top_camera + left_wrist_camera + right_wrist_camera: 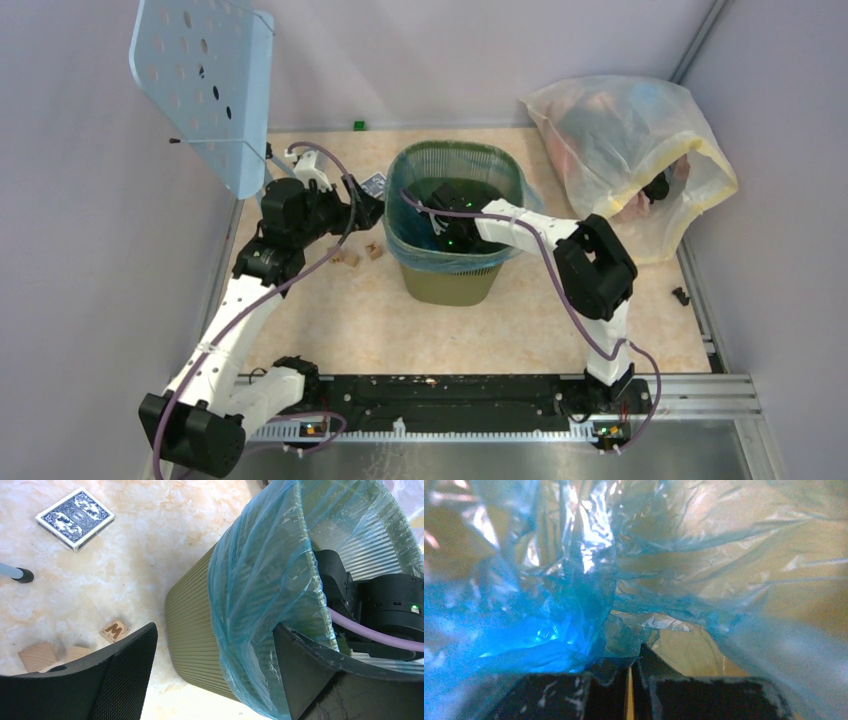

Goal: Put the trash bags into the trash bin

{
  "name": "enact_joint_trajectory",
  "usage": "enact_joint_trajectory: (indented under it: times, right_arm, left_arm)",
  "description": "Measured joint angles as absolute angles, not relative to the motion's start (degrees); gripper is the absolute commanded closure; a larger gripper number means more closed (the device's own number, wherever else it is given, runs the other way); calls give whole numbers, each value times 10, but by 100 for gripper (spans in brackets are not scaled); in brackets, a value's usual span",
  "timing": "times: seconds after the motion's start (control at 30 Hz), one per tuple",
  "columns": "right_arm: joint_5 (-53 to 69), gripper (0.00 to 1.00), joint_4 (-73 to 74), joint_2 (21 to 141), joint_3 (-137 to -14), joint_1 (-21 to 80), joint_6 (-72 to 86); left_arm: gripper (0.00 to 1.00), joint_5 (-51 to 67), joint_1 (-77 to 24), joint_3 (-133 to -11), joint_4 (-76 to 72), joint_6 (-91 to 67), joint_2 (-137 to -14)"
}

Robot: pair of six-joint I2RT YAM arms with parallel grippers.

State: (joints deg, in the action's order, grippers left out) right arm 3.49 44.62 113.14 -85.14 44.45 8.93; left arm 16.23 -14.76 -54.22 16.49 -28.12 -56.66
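Note:
The olive-green trash bin point(452, 282) stands mid-table. The light-blue trash bag point(420, 240) lines it, its edge folded over the rim. My right gripper point(445, 218) reaches down inside the bin. In the right wrist view its fingers point(631, 677) are nearly together, and crinkled bag film point(574, 605) is bunched at and over their tips. My left gripper point(215, 677) is open at the bin's left side. The bagged rim point(260, 580) and the ribbed wall point(192, 625) lie beyond its jaws. The right wrist point(385, 610) shows inside the bin.
A deck of cards point(75, 517) and wooden blocks point(114, 630) lie left of the bin. A perforated blue board point(205, 85) stands at the back left. A yellowish-clear stuffed bag point(625, 160) sits at the back right against the wall.

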Motion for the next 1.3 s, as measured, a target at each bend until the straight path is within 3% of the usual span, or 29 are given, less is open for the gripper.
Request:
enact_joint_trajectory:
  times: [0.53,0.9,0.97,1.07,1.13,1.17,1.2,1.3]
  right_arm:
    - [34,100,493,1087,-904,447,91]
    - [-16,97,525,1041,-1013,449,92]
    - [-27,87,523,1016,-1028,449,92]
    - [-39,62,505,957,-1031,449,91]
    - [-42,41,472,901,-1013,450,84]
    - [-43,22,458,876,-1000,449,84]
    - [-40,13,430,836,-971,450,75]
    - [-29,12,384,731,-898,450,61]
  left_arm:
    - [12,168,-147,-547,165,-284,-597]
    - [11,156,-147,-547,173,-278,-591]
    - [11,151,-147,-547,182,-273,-583]
    - [10,138,-147,-547,197,-264,-562]
    - [9,128,-147,-547,209,-257,-545]
    - [9,125,-147,-547,214,-254,-537]
    - [8,123,-147,-547,219,-249,-528]
    - [3,125,-147,-546,228,-228,-499]
